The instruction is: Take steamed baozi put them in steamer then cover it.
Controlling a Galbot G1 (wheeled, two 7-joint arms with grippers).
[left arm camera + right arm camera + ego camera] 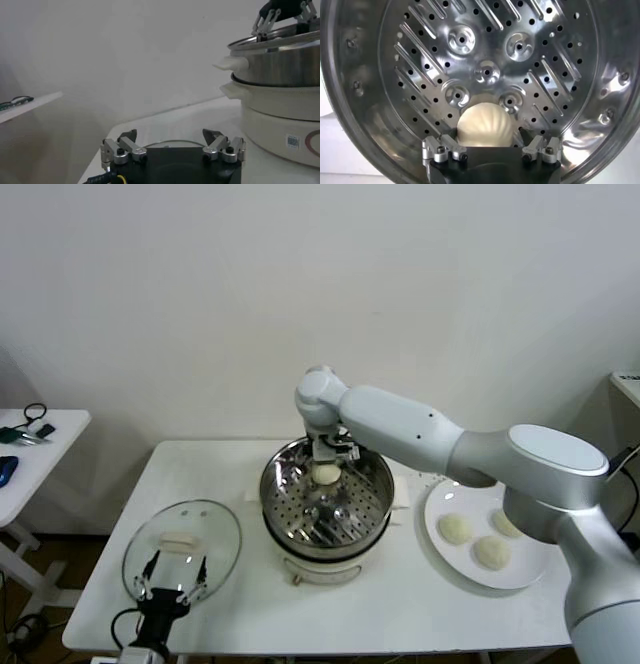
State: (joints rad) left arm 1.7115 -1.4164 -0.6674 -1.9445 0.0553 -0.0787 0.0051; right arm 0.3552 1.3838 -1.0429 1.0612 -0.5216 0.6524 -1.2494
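The steamer (pixel 275 484), a shiny steel pot on a white base, stands mid-table. My right gripper (pixel 328 459) reaches down into it, open. One baozi (pixel 484 125) rests on the perforated tray (pixel 487 72) between the spread fingers, with a small gap on each side. Three more baozi (pixel 456 529) (pixel 491 552) (pixel 506 524) lie on the white plate (pixel 440 559) to the right. The glass cover (pixel 215 529) with its white handle (pixel 178 540) lies flat at the table's front left. My left gripper (pixel 172 579) hovers open at its near edge, holding nothing.
A small side table (pixel 40 434) with cables stands off to the left. The wall runs close behind the table. In the left wrist view the steamer (pixel 285 65) rises to one side, with my right gripper (pixel 282 15) above its rim.
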